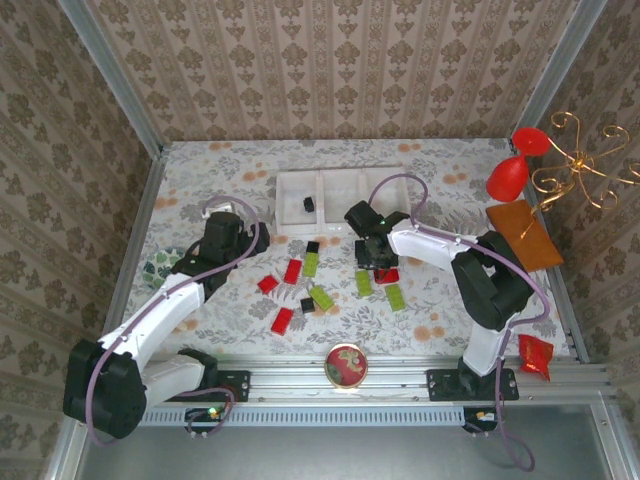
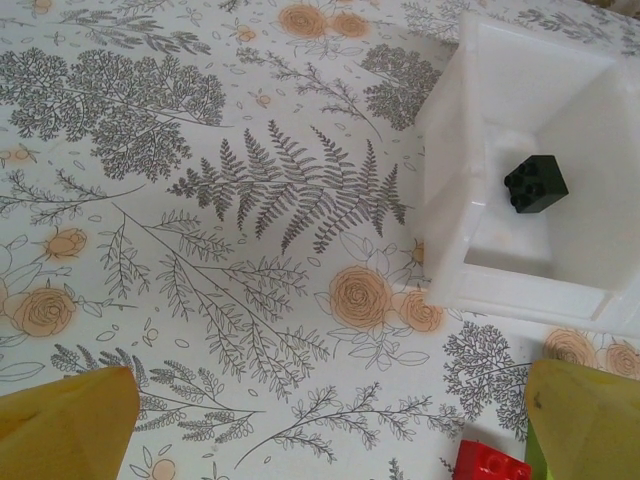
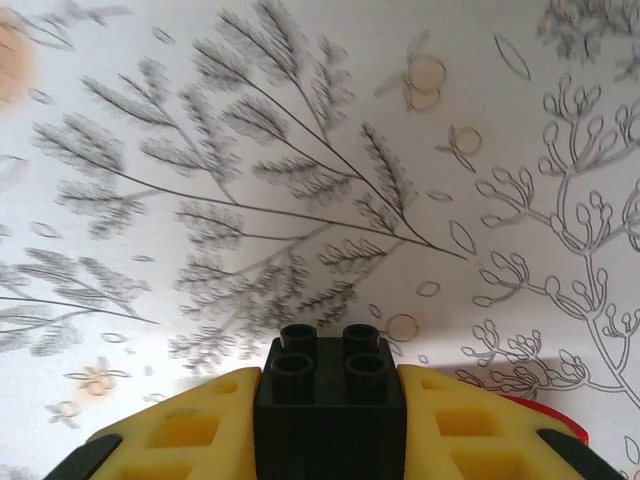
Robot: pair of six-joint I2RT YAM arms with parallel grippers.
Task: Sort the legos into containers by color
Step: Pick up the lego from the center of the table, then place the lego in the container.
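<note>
Clamping was seen at the right gripper [image 3: 330,425]: a black brick [image 3: 328,375] was gripped squarely between its yellow fingers [image 3: 190,430], studs up, just above the flowered table [image 3: 300,150]. From overhead, that gripper was placed near the table's middle, a little toward the right edge and just in front of the tray [image 1: 340,173]. A red brick [image 1: 388,275] was lying at its tip, touching or just beside, which could not be told. The tray was set toward the far edge, its three compartments in a row, and a second black brick [image 2: 535,185] was lying in the left compartment. The left gripper [image 2: 330,430] was spread wide with nothing between its fingers, hanging just beside the tray's left end. Red bricks [image 1: 292,271] and green bricks [image 1: 311,264] were scattered across the table's middle, between the two arms.
</note>
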